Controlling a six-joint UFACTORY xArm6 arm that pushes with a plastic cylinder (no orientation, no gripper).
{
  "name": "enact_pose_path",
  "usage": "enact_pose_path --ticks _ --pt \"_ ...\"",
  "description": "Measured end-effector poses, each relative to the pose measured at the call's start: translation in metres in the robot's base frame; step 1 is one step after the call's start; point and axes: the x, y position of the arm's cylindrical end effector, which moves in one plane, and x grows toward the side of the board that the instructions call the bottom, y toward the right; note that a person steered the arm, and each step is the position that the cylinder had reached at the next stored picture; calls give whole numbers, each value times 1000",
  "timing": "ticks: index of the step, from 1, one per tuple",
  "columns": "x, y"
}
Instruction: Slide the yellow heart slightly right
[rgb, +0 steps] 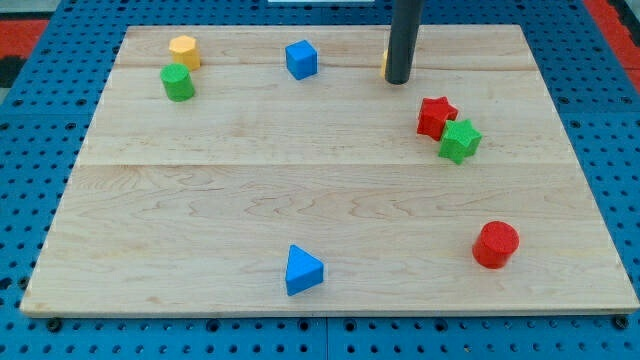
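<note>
- The tip (398, 80) stands on the wooden board (300, 180) at the far side, right of centre; the arm ends in a plain rod with no claw, so nothing is parted or clamped.
- The yellow heart (385, 65) is almost wholly hidden behind the rod: only a yellow sliver peeks out on its left edge, touching or just beside the tip; its shape cannot be made out.
- Left of it along the far edge sits a blue cube (301, 59).
- Far left: a yellow hexagonal block and a green cylinder (178, 83), close together.
- Right, nearer: a red star (436, 116) touching a green star (460, 140).
- Near side: a blue triangle (303, 270) and a red cylinder (495, 244).
</note>
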Motion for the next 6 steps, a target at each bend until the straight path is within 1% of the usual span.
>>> enact_pose_path --ticks 1,2,4,6 --pt "-7 -52" --pt "-29 -40" --pt "-27 35" --pt "-27 29"
